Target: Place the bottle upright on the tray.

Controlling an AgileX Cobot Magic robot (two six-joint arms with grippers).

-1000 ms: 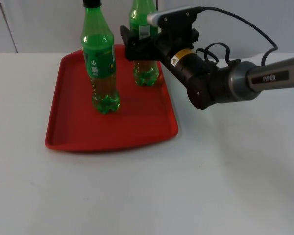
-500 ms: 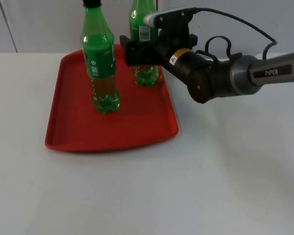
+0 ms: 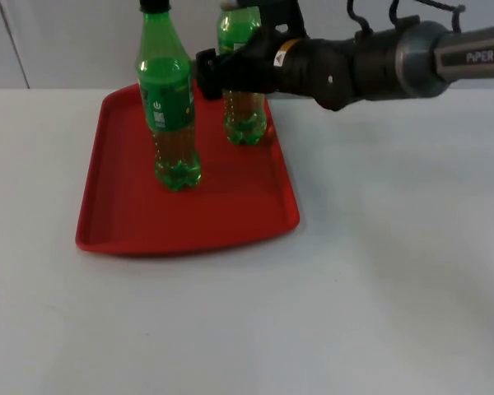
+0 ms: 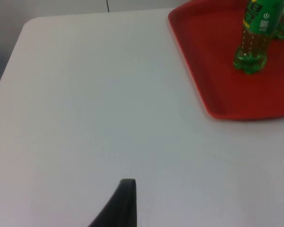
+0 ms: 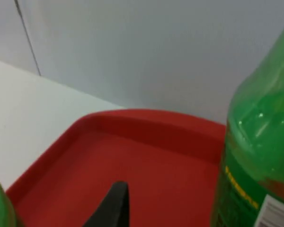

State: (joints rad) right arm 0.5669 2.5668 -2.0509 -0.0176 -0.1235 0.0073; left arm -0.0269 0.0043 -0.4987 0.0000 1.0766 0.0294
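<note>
My right gripper (image 3: pixel 218 72) is above the far edge of the red tray (image 3: pixel 115 222), just beside the rear bottle (image 3: pixel 245 115); I cannot tell how it is set; this bottle and the front bottle (image 3: pixel 169 107) stand upright on the tray; my left arm waits.

Two green plastic bottles stand upright on the red tray (image 3: pixel 181 222): the black-capped bottle (image 3: pixel 169 107) near the tray's middle, and the second bottle (image 3: pixel 245 115) at its far right corner, each with amber liquid in its lower half.
</note>
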